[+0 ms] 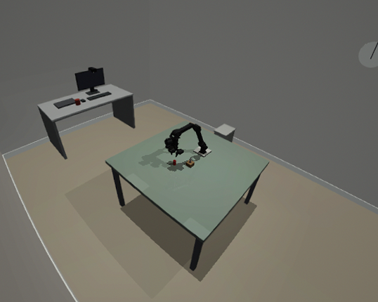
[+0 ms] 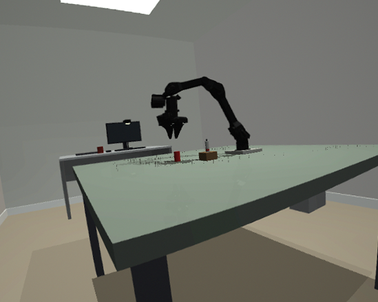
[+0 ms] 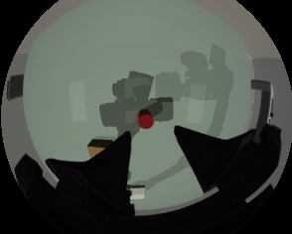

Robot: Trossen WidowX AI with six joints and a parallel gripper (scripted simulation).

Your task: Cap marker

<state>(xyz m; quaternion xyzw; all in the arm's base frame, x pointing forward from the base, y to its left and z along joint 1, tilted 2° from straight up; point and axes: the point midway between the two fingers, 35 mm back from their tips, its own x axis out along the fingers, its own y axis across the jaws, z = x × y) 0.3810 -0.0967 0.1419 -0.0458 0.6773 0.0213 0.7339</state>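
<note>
The red cap [image 1: 174, 162] [image 2: 177, 156] [image 3: 146, 120] stands loose on the green table [image 1: 209, 194] [image 2: 224, 190]. The brown holder block [image 1: 190, 163] [image 2: 208, 155] [image 3: 96, 150] stands beside it, nearer the arm's base. The marker [image 1: 190, 159] [image 2: 206, 145] stands upright in the block, with a light body and a dark tip on top; in the wrist view it cannot be made out. My gripper [image 1: 176, 155] [image 2: 173, 138] [image 3: 152, 130] points down, partly open and empty, in the air above the cap. In the wrist view the cap shows just beyond the gap between the fingertips.
The arm's base plate [image 1: 198, 151] [image 2: 259, 150] [image 3: 137, 192] is on the table behind the block. A separate desk [image 1: 83, 110] [image 2: 68, 157] with a monitor [image 1: 90, 79] [image 2: 124, 132] and a red mug [image 1: 77, 102] [image 2: 100, 150] stands well away from the table.
</note>
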